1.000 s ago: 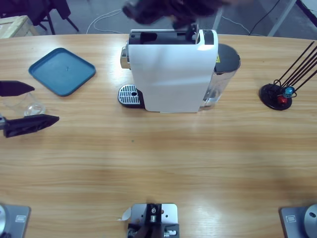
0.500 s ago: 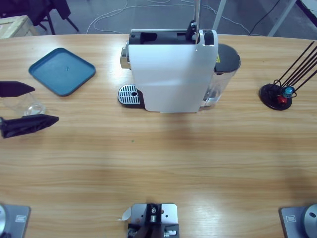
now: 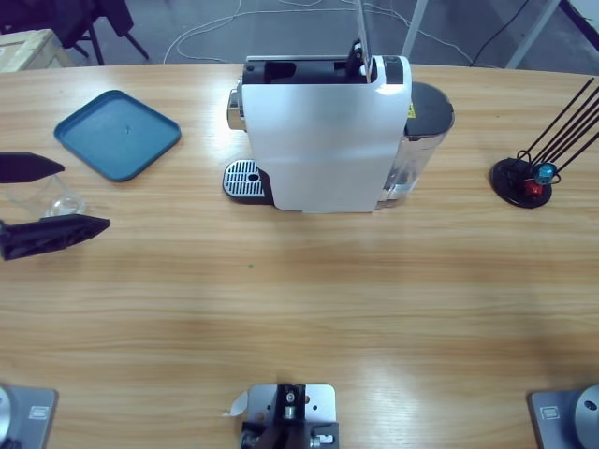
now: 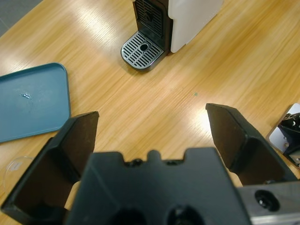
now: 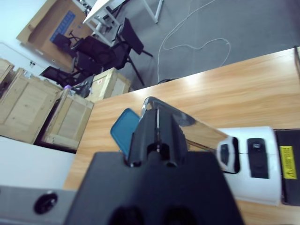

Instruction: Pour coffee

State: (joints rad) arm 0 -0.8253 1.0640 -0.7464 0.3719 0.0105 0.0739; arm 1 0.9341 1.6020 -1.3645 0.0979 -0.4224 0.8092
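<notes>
The white coffee machine (image 3: 323, 140) stands at the table's far middle, its round drip grid (image 3: 243, 178) facing left with nothing on it. Its silver lever (image 3: 360, 33) is raised upright. A clear glass cup (image 3: 61, 201) sits at the left edge, between the open jaws of my left gripper (image 3: 87, 195). The left wrist view looks past that gripper (image 4: 152, 115) to the drip grid (image 4: 143, 49); the glass (image 4: 11, 166) shows at its lower left. My right gripper (image 5: 158, 115) is out of the high view. It hangs above the machine (image 5: 253, 180), shut at the looped end of the lever (image 5: 201, 133).
A blue tray (image 3: 117, 134) lies at the far left, beyond the glass. A black wire capsule stand (image 3: 524, 178) with a red and a blue capsule stands at the right. A water tank (image 3: 426, 122) sits on the machine's right side.
The dark blur of an arm over the machine has left the high view, and the lever has swung up to upright. The left gripper has hardly moved.
</notes>
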